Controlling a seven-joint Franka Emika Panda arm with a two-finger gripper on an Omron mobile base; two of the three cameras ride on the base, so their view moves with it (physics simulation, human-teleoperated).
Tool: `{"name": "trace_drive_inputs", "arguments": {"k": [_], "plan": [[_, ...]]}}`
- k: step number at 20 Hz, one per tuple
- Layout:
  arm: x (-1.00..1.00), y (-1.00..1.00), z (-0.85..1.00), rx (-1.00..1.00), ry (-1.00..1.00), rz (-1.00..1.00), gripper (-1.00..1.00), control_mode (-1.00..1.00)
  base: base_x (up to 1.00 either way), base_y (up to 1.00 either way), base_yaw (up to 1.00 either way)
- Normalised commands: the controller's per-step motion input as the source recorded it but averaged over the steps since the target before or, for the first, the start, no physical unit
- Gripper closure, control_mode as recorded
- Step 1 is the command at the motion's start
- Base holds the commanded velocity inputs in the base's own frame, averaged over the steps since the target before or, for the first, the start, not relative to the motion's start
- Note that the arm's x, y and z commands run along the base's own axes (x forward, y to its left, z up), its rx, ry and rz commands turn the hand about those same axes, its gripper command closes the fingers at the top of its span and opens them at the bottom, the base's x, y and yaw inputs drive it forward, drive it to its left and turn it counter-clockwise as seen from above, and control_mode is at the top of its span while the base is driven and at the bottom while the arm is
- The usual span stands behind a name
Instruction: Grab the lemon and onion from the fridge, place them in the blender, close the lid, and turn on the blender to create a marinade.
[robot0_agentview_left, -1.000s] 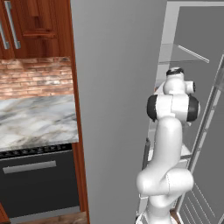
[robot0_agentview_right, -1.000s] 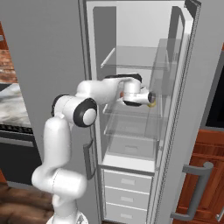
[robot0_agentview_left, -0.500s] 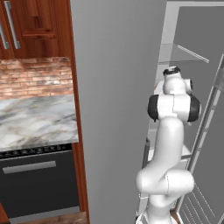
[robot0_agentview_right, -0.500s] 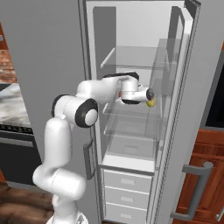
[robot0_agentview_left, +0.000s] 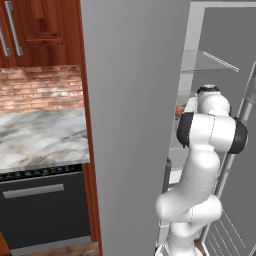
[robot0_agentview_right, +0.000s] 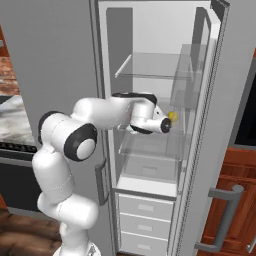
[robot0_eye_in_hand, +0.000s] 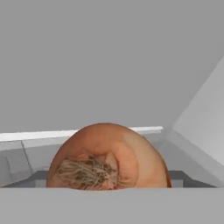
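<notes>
Arm reaches from the base up and forward into the open fridge; elbow bent, forearm about level, wrist pointing toward the fridge's right side at middle-shelf height; in the left base view the arm stands upright in front of the fridge opening, shoulder and upper link blocking most of the interior.

End effector sits inside the fridge just above a glass shelf; a small yellow blob, the lemon, shows beside the wrist's round end, away from the fingers; fingers too small and hidden by the wrist to read in the base views.

Hand view: the onion up close, brown-orange, root tuft facing the camera, lower part cut off at the bottom; it is held between the gripper's fingers, a pale shelf edge behind it; dark grey fingertips show at both sides of it. In the left base view an orange sliver beside the wrist, partly hidden by the arm, is likely the same onion.

Left of the fridge: marble tabletop, brick backsplash, dark oven below, wood cabinets above; fridge drawers low down.
</notes>
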Motion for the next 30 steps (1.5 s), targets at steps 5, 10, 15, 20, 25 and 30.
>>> {"name": "trace_drive_inputs", "arguments": {"k": [5, 10, 15, 20, 25, 30], "plan": [[-0.68, 0.01, 0.37, -0.10, -0.02, -0.14, 1.00, -1.00, 0.00, 0.00, 0.00], [-0.55, -0.04, 0.80, -0.14, 0.00, -0.11, 1.00, -1.00, 0.00, 0.00, 0.00], [-0.69, -0.03, 0.48, -0.19, 0.00, -0.08, 1.00, -1.00, 0.00, 0.00, 0.00], [-0.98, 0.00, 0.03, -0.23, 0.00, -0.09, 1.00, -1.00, 0.00, 0.00, 0.00], [-0.89, 0.00, 0.15, -0.14, 0.01, -0.14, 1.00, -1.00, 0.00, 0.00, 0.00], [-0.62, 0.02, 0.64, -0.02, 0.03, -0.22, 1.00, -1.00, 0.00, 0.00, 0.00]]}}
